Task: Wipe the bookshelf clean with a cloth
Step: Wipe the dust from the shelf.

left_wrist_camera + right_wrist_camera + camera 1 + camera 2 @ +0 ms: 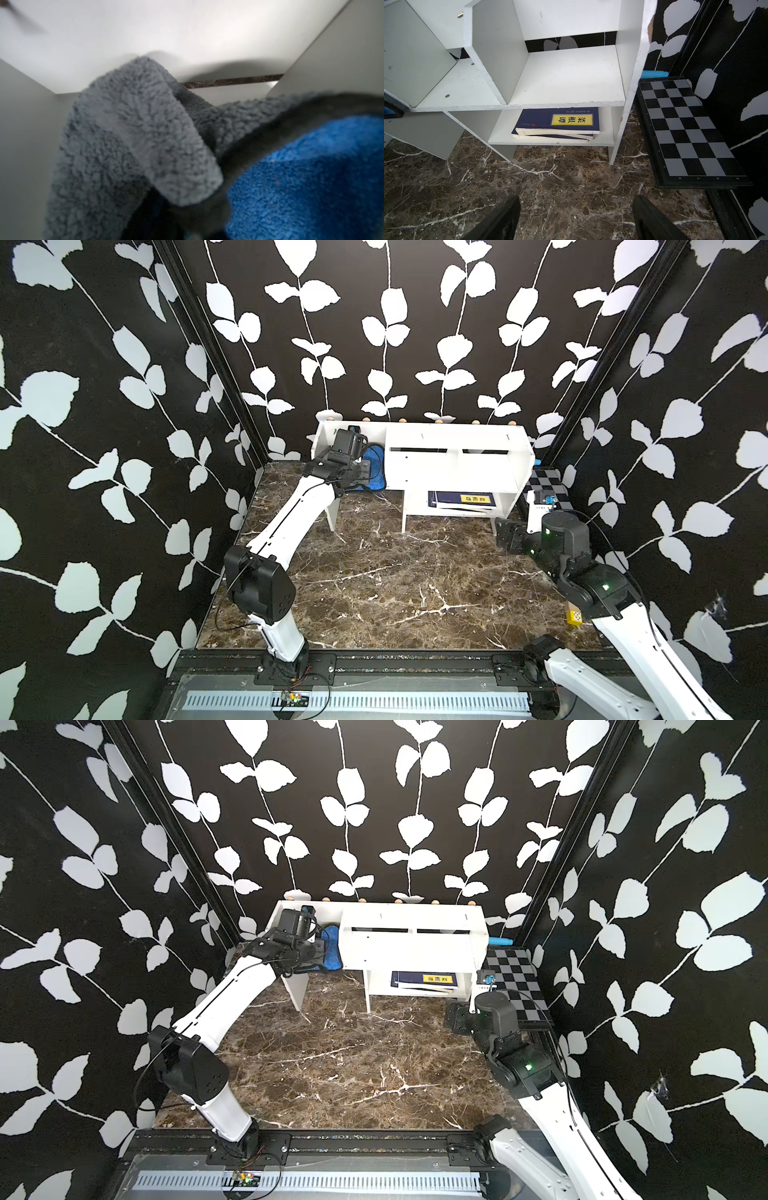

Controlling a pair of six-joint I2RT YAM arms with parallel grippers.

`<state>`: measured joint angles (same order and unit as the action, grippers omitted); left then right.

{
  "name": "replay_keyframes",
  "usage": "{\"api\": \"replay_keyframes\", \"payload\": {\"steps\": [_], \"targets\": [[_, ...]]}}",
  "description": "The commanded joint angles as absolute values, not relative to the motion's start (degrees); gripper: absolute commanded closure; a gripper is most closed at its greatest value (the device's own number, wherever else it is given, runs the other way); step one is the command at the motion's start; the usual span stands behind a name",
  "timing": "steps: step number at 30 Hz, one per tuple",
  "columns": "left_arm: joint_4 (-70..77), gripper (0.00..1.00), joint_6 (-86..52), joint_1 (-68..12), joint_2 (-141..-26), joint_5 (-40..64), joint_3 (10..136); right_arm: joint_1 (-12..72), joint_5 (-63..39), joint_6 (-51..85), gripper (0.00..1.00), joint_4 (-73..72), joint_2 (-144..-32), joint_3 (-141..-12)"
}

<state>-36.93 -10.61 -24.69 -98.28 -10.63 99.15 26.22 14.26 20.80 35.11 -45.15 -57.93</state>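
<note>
Now the left tool (365, 472) pinches the cloth (133, 135) tight; the right tool (575, 199) gapes wide, empty.

Fluffy cloth (135, 135), smooth matt bookshelf (187, 31)

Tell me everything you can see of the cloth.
The cloth is fluffy microfibre, grey on one face and bright blue on the other, with dark edging. It sits crumpled and folded in the open left bay of the bookshelf, between white boards. The left gripper is shut on it, fingers hidden by folds.
</note>
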Motion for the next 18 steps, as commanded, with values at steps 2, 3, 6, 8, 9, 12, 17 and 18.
{"api": "replay_keyframes", "payload": {"steps": [2,3,6,8,9,12,17,18], "targets": [[-43.28,1.0,-10.99,-25.85,-100.99,-7.54,96.86,26.63,15.12,20.39,0.13,34.62,-44.48,-59.5],[-43.32,1.0,-10.88,-25.85,-100.94,-7.95,96.98,26.64,15.12,20.47,0.13,34.55,-44.4,-59.43],[-43.89,1.0,-10.53,-25.85,-100.48,-9.02,97.78,26.63,15.2,20.57,0.13,34.54,-44.15,-59.12],[-44.13,1.0,-10.38,-25.84,-99.65,-9.01,98.1,26.64,15.12,20.65,0.13,34.54,-43.98,-58.93],[-44.46,1.0,-10.45,-25.84,-99.14,-8.72,98.44,26.63,15.07,20.65,0.13,34.55,-44.03,-58.88],[-43.52,0.64,-10.63,-26.06,-96.04,-7.83,98.22,26.64,14.9,20.65,0.13,34.54,-43.97,-58.71],[-41.74,0.37,-10.9,-26.12,-92.79,-5.89,98.1,26.63,14.47,21.07,0.13,34.23,-44.09,-58.42],[-41.6,0.35,-10.94,-26.11,-92.59,-5.12,98.22,26.63,14.42,21.16,0.13,34.2,-44.12,-58.3]]}}
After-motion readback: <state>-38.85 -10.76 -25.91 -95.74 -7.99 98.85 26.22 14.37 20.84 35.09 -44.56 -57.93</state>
